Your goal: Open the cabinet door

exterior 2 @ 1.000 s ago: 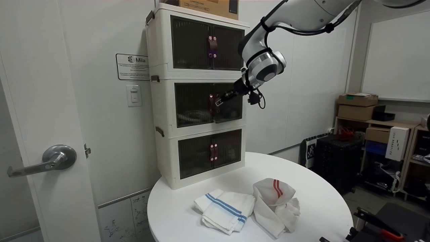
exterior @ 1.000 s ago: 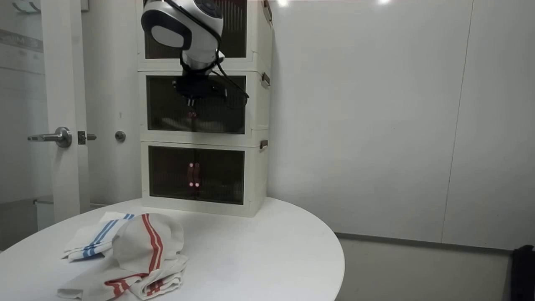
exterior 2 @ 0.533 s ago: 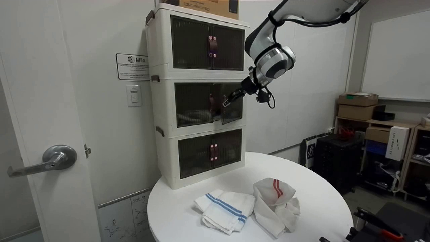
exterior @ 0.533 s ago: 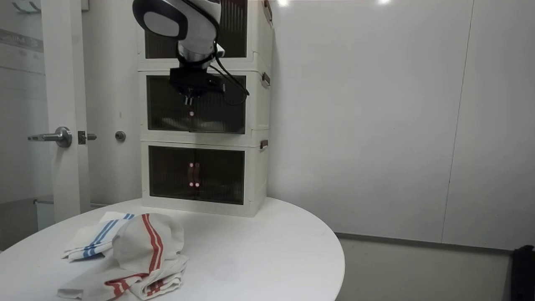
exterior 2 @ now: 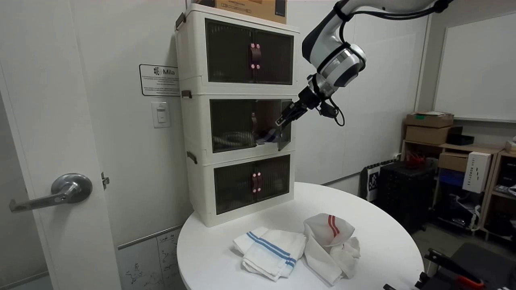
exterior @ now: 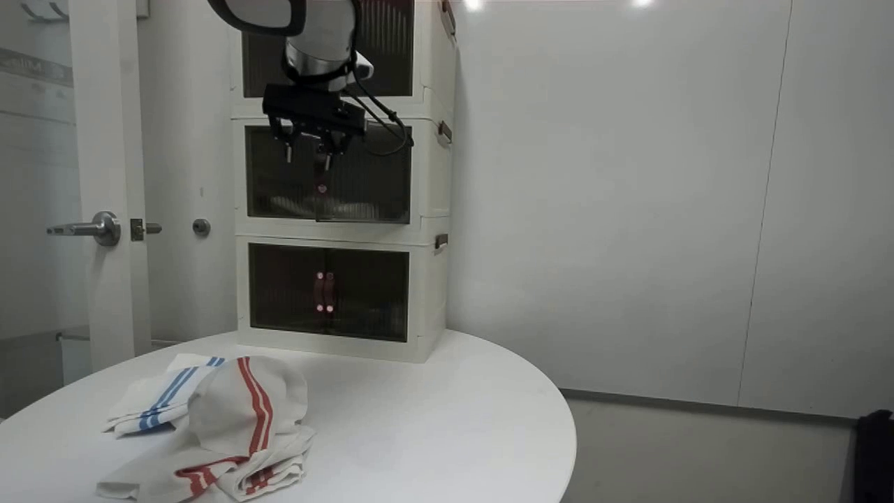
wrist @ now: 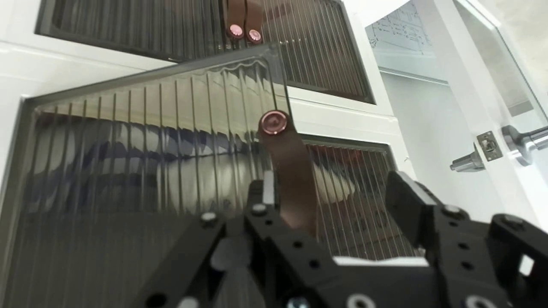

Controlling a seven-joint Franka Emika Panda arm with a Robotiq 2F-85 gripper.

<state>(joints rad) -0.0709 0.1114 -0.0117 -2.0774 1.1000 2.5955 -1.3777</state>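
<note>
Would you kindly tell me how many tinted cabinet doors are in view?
6, in an exterior view: top left door, top right door, middle left door, open middle right door partly behind the gripper, bottom left door and bottom right door.

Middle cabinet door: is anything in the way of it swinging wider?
Only the gripper, open at the strap handle, might sit in the path of the cabinet door. Nothing else visible does; the blue-striped towel and red-striped towel lie lower.
</note>
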